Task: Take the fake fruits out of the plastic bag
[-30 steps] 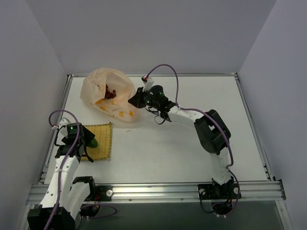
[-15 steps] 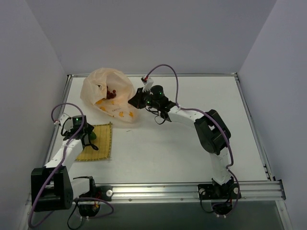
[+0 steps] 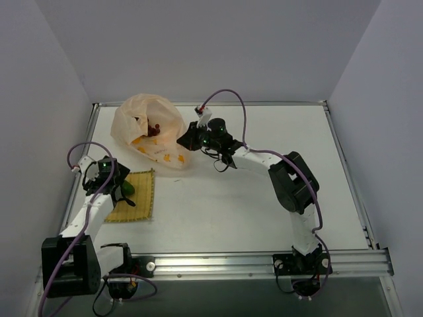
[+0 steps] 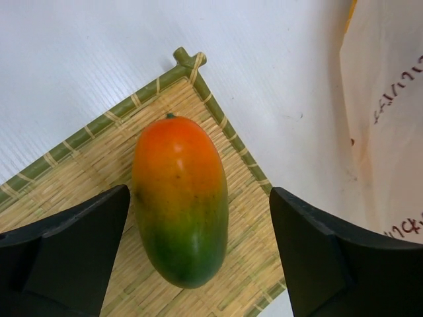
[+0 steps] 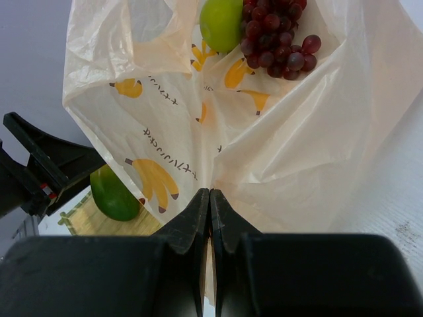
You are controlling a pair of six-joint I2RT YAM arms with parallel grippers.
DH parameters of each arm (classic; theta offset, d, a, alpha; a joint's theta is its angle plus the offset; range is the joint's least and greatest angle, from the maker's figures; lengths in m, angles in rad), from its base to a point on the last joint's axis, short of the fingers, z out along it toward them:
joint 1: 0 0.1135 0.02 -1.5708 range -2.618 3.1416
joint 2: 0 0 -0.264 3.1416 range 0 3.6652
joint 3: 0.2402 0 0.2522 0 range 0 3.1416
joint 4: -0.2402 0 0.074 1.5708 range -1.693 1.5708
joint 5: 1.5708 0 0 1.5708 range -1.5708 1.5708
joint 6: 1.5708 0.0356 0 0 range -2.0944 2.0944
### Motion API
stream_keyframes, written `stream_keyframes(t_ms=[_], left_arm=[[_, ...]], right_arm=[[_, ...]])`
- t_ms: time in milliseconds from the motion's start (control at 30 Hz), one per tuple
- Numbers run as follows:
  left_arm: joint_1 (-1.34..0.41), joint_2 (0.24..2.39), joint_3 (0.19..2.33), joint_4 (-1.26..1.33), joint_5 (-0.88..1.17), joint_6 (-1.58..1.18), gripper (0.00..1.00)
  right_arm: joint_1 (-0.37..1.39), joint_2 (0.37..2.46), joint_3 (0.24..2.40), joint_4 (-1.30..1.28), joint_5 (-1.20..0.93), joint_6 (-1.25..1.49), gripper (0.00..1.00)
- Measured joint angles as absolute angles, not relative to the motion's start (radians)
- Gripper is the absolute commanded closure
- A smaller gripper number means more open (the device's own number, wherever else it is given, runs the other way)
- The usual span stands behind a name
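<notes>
So, 1 mango (image 4: 180,201) on mat (image 4: 73,178); bag (image 5: 297,145) w/ 1 apple (image 5: 221,23), 1 grape bunch (image 5: 274,36).

Crinkly pale-peach plastic bag (image 3: 142,122): mouth gapes wide, dark red grape bunch (image 5: 274,36) and round yellow-green fruit (image 5: 221,23) exposed inside. The right pincer (image 5: 209,195) pinches its near fold, blocking that side. White tabletop (image 3: 218,205) centre open.

Woven mat (image 4: 99,155) on white table (image 3: 231,205)
</notes>
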State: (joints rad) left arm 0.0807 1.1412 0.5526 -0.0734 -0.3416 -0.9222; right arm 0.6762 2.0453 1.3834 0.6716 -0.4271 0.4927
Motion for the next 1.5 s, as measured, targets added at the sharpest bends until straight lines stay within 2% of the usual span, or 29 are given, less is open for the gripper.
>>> stream_keyframes(t_ms=[67,233,300,367,500,600,733,833,1100,1267,1500], left_arm=[[0.081,1.114,0.553,-0.076,-0.341,-0.923,0.11],[0.081,1.053,0.553,-0.085,-0.337,-0.926,0.13],[0.081,1.021,0.552,-0.105,-0.327,-0.926,0.2],[0.081,0.96,0.552,-0.132,-0.309,-0.921,0.38],[0.059,0.828,0.63,-0.197,-0.212,-0.877,0.53],[-0.064,0.836,0.783,-0.206,-0.154,-0.844,0.53],[-0.344,0.987,0.949,-0.215,-0.17,-0.807,0.57],[-0.446,1.149,1.07,-0.197,-0.154,-0.78,0.62],[-0.409,1.519,1.219,-0.199,-0.163,-0.744,0.71],[-0.353,1.634,1.257,-0.169,-0.191,-0.738,0.78],[-0.241,1.824,1.333,-0.13,-0.244,-0.686,0.79]], right_arm=[[0.676,2.039,1.383,0.67,-0.427,0.493,1.0],[0.676,2.025,1.382,0.672,-0.427,0.493,1.0],[0.677,2.021,1.382,0.671,-0.427,0.493,1.0],[0.678,2.019,1.382,0.671,-0.427,0.492,1.0],[0.682,2.014,1.377,0.671,-0.426,0.489,1.0],[0.683,2.011,1.362,0.672,-0.424,0.49,1.0],[0.687,2.011,1.357,0.673,-0.417,0.494,1.0],[0.694,2.008,1.355,0.672,-0.412,0.493,1.0],[0.695,1.984,1.324,0.674,-0.406,0.493,1.0],[0.695,1.984,1.316,0.673,-0.405,0.493,1.0],[0.695,1.984,1.316,0.676,-0.405,0.492,1.0]])
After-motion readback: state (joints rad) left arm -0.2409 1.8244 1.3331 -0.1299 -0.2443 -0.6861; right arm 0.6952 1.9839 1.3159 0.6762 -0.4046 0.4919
